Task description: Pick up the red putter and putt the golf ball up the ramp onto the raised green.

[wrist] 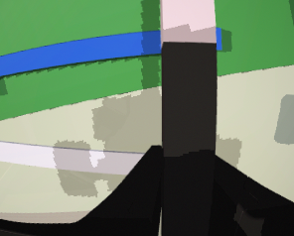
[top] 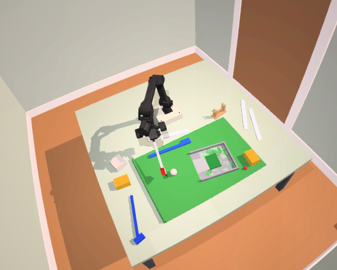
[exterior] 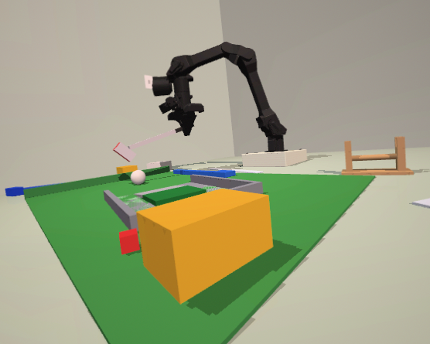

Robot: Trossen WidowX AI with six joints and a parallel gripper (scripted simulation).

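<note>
On the pale worktop (top: pixel 200 84) lies a flat green mat (top: pixel 182 190). In the top view the white golf ball (top: pixel 173 172) rests on the mat's left part, just right of the head of the red-headed putter (top: pixel 160 161), whose shaft runs up to the black hand (top: pixel 153 139). Right of the ball sits the grey-walled raised green (top: pixel 214 161); further right an orange block (top: pixel 251 157). A blue L-shaped bar (top: pixel 170 147) lies behind the ball
</note>
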